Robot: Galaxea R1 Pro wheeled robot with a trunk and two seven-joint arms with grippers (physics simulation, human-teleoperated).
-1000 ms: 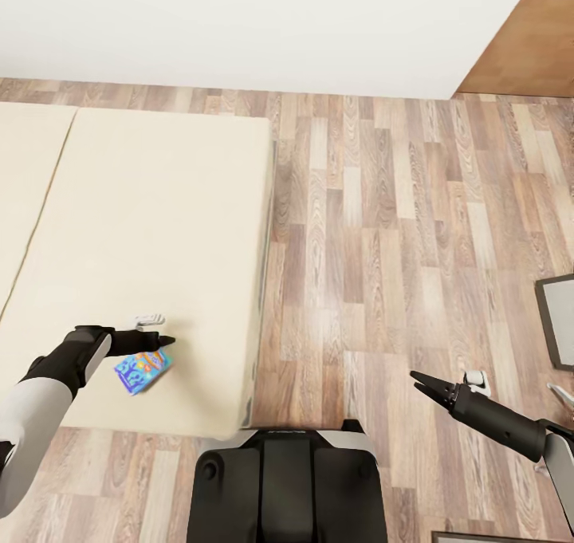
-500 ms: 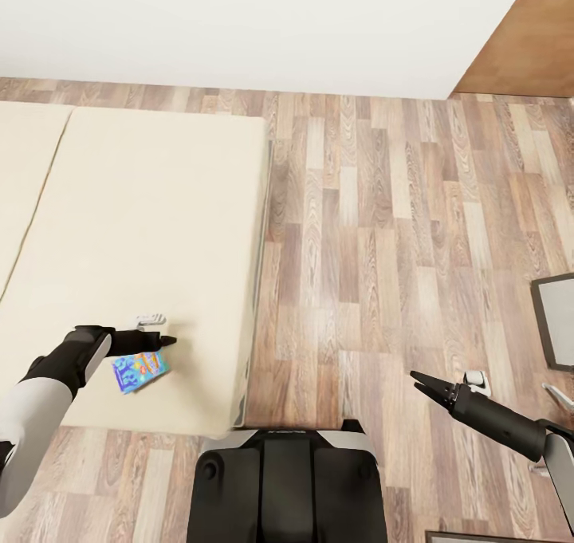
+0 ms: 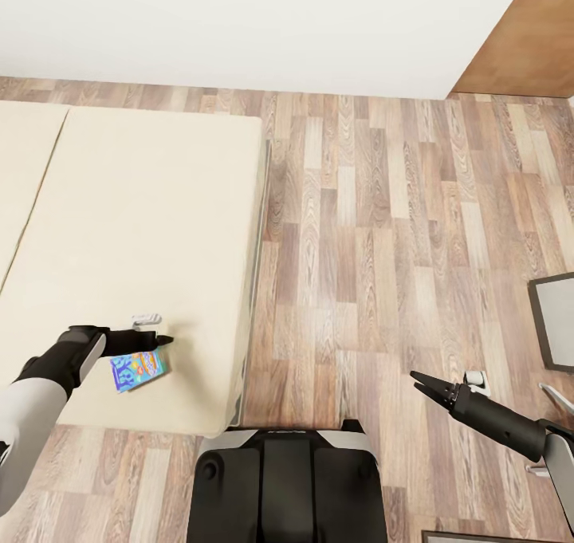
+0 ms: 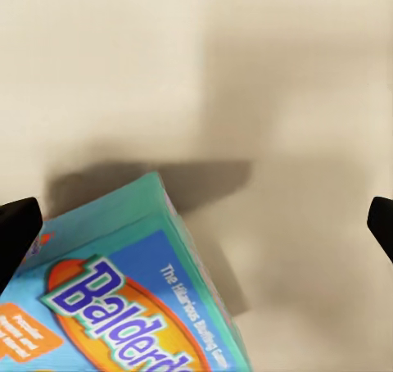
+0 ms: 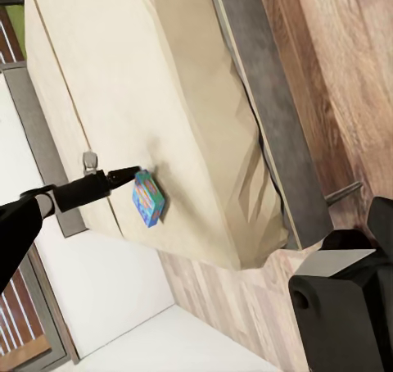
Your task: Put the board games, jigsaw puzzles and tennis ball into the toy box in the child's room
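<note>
Bright even light; soft shadow beside game box; close-up slightly blurred.

Setting: a bedroom in a home, rendered in simulation.
Bed: large flat beige mattress on a dark base, its near corner close to the robot.
Floor: wood-grain plank floor in mixed brown and grey tones, running beside the bed.
Wall: plain white wall behind the bed; a brown wooden panel adjoins it.
Toy: light blue cartoon-printed board game box lying on the mattress, marking a child's room.
</note>
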